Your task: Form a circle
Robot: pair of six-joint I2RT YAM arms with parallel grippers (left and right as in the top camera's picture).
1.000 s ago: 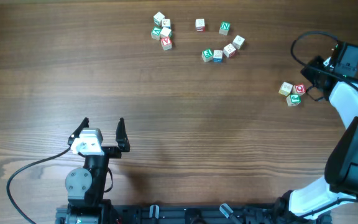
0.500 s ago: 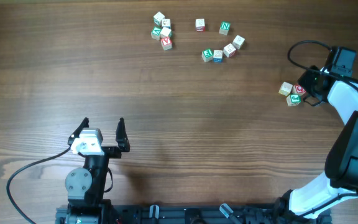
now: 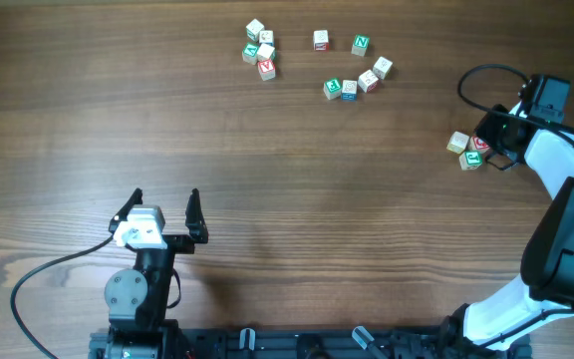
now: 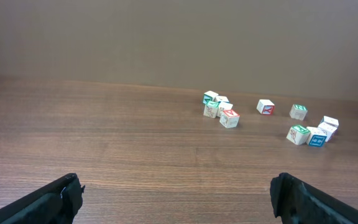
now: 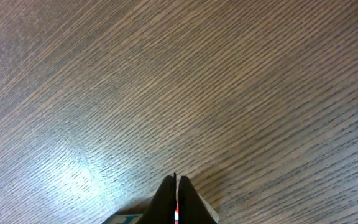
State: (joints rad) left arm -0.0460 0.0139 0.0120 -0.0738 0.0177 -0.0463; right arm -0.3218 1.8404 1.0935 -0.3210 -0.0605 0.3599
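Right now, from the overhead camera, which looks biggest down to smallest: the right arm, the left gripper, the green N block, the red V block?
1. right arm
2. left gripper
3. green N block and red V block: they look alike in size, so no ranking between them.

Even bright light, soft shadows, glare patch on table [image 5: 82, 174], sharp focus

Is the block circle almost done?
Not yet. The middle blocks already curve like part of a ring. The shut right tool is at three stray blocks. Left to do: bring those and the left clump in. The left tool is open, far away.
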